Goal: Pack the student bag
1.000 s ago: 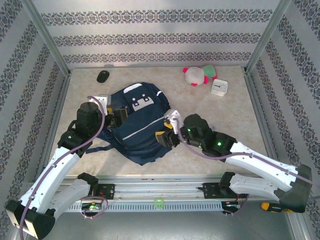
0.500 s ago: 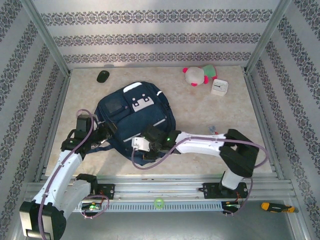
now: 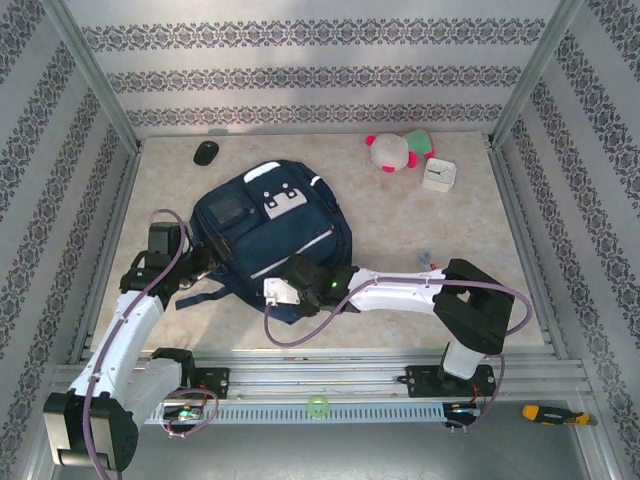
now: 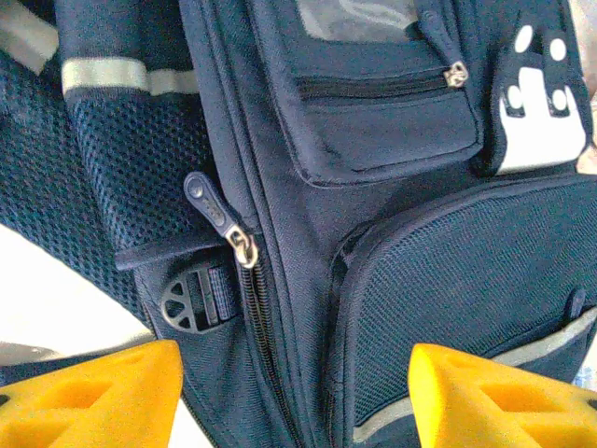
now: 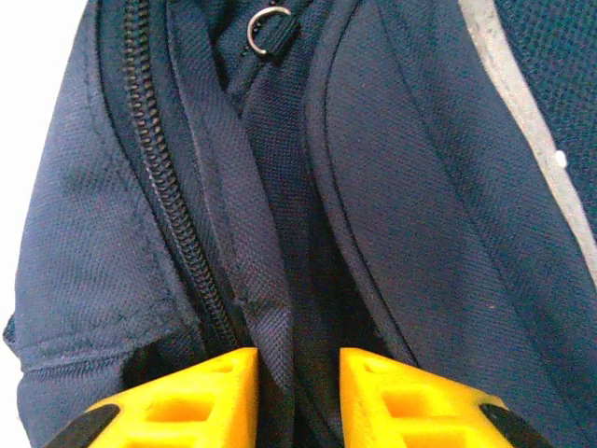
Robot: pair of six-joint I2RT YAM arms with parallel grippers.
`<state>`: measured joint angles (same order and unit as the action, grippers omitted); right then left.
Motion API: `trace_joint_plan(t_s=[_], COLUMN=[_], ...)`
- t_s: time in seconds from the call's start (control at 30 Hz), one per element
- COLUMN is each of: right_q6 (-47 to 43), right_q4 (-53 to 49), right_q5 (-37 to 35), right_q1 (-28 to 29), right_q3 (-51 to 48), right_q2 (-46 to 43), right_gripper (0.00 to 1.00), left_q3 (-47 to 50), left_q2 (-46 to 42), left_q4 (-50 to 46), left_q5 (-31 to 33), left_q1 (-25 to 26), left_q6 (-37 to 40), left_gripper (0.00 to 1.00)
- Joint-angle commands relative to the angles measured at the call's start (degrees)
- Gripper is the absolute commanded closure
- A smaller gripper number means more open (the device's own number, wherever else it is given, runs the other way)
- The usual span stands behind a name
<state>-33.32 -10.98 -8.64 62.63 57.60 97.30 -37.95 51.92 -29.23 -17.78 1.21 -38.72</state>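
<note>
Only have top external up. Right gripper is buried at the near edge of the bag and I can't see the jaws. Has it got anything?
Observer: Yes. In the right wrist view the right gripper is pinching a fold of the student bag fabric, right next to a zipper track.
Operator: Left one gripping too?
Observer: No. In the left wrist view the left gripper has its fingers wide apart over the bag's side, clamping nothing.
Operator: Any zipper pull within reach there?
Observer: A zipper pull lies just ahead of those open fingers, untouched.
</note>
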Motion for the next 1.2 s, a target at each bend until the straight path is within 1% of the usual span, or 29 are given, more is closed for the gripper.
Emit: trace_joint_plan(t_s=[0.0, 0.03, 0.07, 0.1, 0.13, 0.23, 0.33, 0.43, 0.5, 0.6, 0.73, 0.83, 0.97, 1.03, 1.13, 1.17], right_q6=[-10.30, -11.66, -12.21, -12.66, -13.24, -15.69, -16.29, -16.20, -16.28, -16.55, -16.51, -16.52, -16.44, -16.00, -15.04, -14.65], right_q4=[-1.30, -2.20, -2.84, -3.51, -3.66, -3.54, -4.63, -4.17, -4.06, -3.65, -3.21, -2.80, -2.31, -1.94, -1.62, -1.34], right_q5=[5.46, 9.01, 11.76, 13.95, 15.98, 19.59, 19.97, 21.77, 22.74, 23.20, 23.41, 23.50, 23.81, 23.76, 23.85, 23.89], right_q1=[-2.54, -4.73, -6.39, -7.81, -9.57, -13.29, -14.71, -15.60, -15.86, -15.87, -15.86, -15.87, -15.78, -15.77, -15.77, -15.78], right_q3=[-2.47, -2.25, -1.95, -1.84, -1.97, -2.61, -2.03, -2.61, -3.08, -3.89, -4.42, -4.54, -4.47, -4.43, -4.26, -4.40], right_q2=[-10.73, -13.97, -15.72, -16.86, -17.98, -19.25, -18.47, -18.78, -19.31, -20.07, -20.39, -20.17, -19.95, -19.87, -19.78, -19.77], right_gripper=[1.00, 1.00, 1.00, 1.00, 1.00, 1.00, 1.00, 1.00, 1.00, 1.00, 1.00, 1.00, 1.00, 1.00, 1.00, 1.00], left_q3=[-5.67, -6.29, -6.22, -5.85, -5.44, -4.44, -7.15, -8.52, -8.87, -9.64, -8.58, -8.11, -7.52, -7.81, -7.58, -7.64], left_q2=[1.51, 1.19, 0.86, 0.50, 0.21, 0.77, 6.05, 11.67, 15.11, 19.78, 23.63, 25.73, 28.22, 29.27, 30.46, 30.83], left_q4=[2.06, 3.23, 4.50, 5.94, 7.09, 7.17, -0.56, -4.51, -5.20, -6.08, -1.10, 1.88, 5.52, 7.25, 8.78, 8.84], left_q5=[-2.72, -2.74, -3.37, -5.31, -7.75, -11.03, -10.69, -12.97, -13.70, -13.16, -11.15, -11.82, -10.17, -8.73, -8.93, -9.17], left_q1=[-1.24, -1.26, -1.24, -1.21, -1.28, -1.24, -1.29, -1.30, -1.36, -1.35, -1.30, -1.30, -1.23, -1.21, -1.21, -1.21], left_q6=[22.40, 29.25, 34.42, 40.40, 48.23, 67.16, 80.07, 87.83, 91.32, 96.05, 98.98, 100.24, 100.89, 99.65, 100.50, 100.26], left_gripper=[0.32, 0.31, 0.31, 0.30, 0.30, 0.31, 0.32, 0.32, 0.34, 0.37, 0.42, 0.49, 0.53, 0.58, 0.59, 0.61])
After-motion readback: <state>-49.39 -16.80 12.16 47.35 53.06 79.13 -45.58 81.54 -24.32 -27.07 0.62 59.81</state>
